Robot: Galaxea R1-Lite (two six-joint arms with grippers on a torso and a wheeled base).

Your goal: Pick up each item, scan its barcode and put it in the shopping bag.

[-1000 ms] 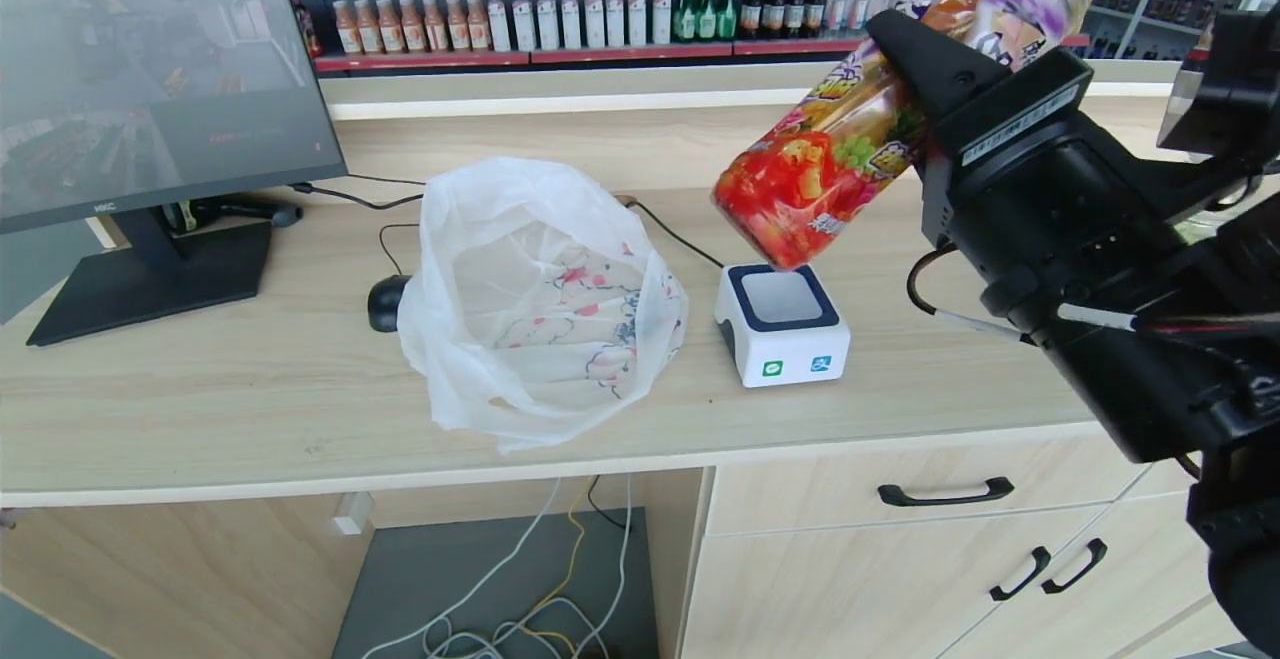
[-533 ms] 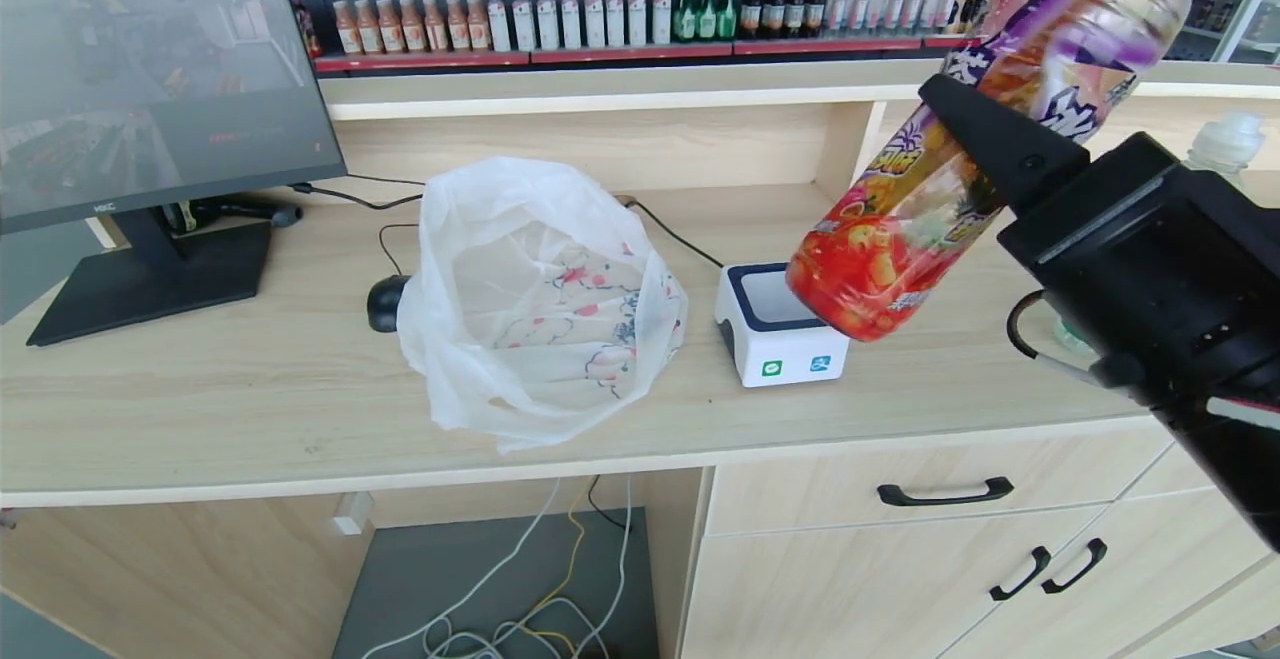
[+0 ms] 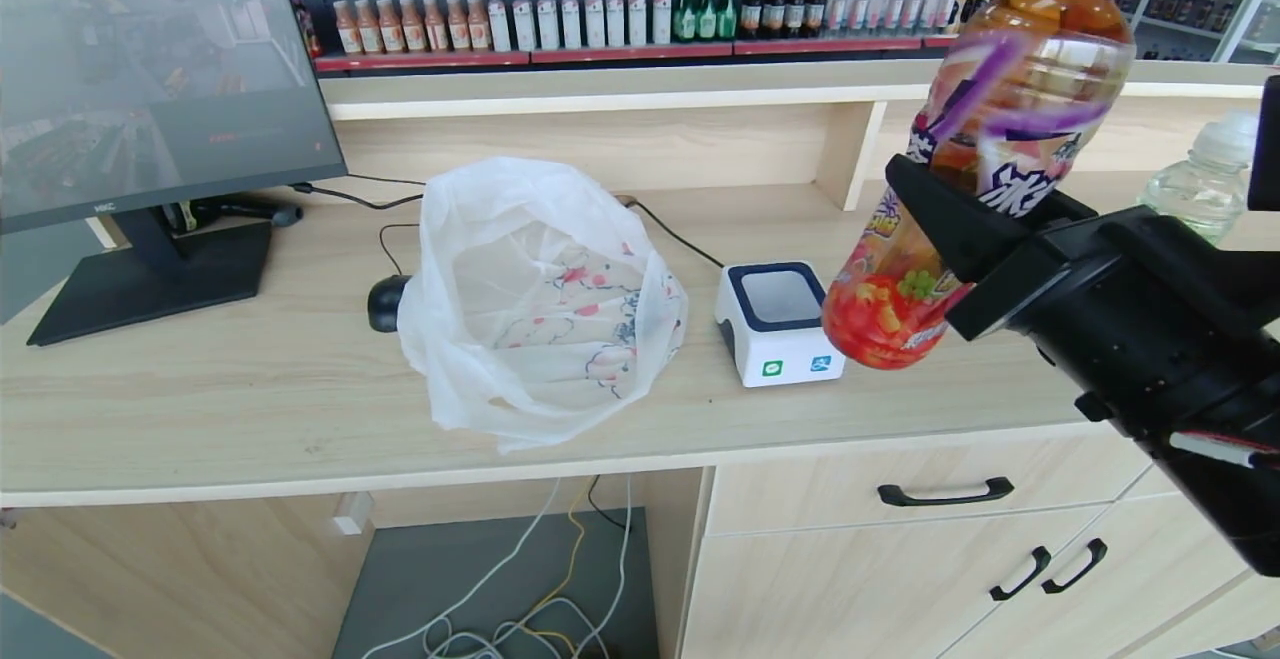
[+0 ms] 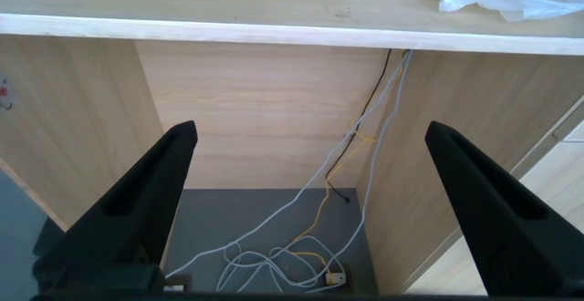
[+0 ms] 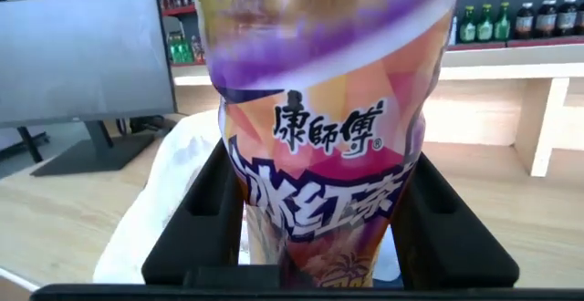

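My right gripper (image 3: 975, 224) is shut on a tea bottle (image 3: 990, 129) with a purple, orange and red label and a purple cap. The bottle stands nearly upright in the air, its base just right of the white barcode scanner (image 3: 781, 322) on the counter. In the right wrist view the bottle (image 5: 319, 146) sits between the black fingers (image 5: 205, 210). A white plastic shopping bag (image 3: 535, 299) with a red and blue print stands open left of the scanner. My left gripper (image 4: 310, 201) hangs open below the counter, in front of the cable space.
A monitor (image 3: 150, 69) stands at the counter's back left, a black mouse (image 3: 385, 301) beside the bag. A clear water bottle (image 3: 1200, 179) stands at the far right. Drawers (image 3: 945, 491) lie under the counter (image 3: 250, 389). Cables (image 4: 301, 246) hang beneath it. Shelved bottles (image 3: 600, 17) line the back.
My right gripper has carried the bottle right and downward, away from above the scanner, and turned it from steeply tilted to nearly upright. The water bottle has come into view.
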